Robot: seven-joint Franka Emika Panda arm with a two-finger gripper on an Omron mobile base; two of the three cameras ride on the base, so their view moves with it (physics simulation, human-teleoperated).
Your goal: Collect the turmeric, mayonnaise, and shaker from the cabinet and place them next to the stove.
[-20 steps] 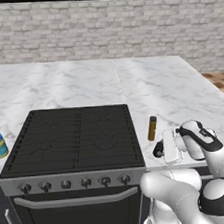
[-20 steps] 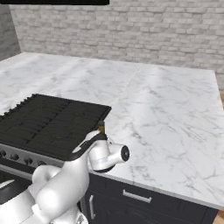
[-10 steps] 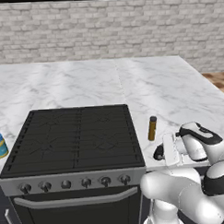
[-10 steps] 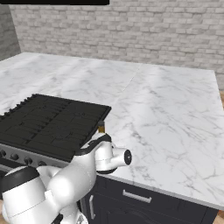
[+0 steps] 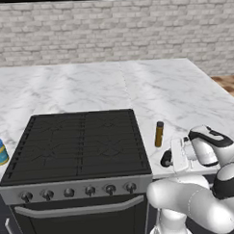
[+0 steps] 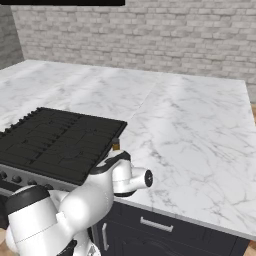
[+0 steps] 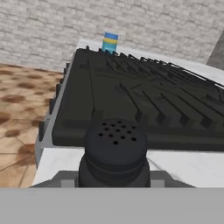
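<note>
Hand view: the black shaker (image 7: 115,153) with its perforated round top is seen clamped between the gripper (image 7: 114,180) jaws, low over the white marble counter (image 7: 183,166) just beside the stove (image 7: 144,105). The mayonnaise (image 7: 110,42) is seen beyond the far side of the stove. From the left base view, the turmeric (image 5: 159,134) is seen standing upright on the counter near the stove's right edge, close to the shaker (image 5: 166,158).

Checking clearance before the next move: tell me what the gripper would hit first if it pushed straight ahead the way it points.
The gripper holds the shaker. Straight ahead, low over the counter, the stove side edge looks likely to be met first; depth is unclear.
</note>
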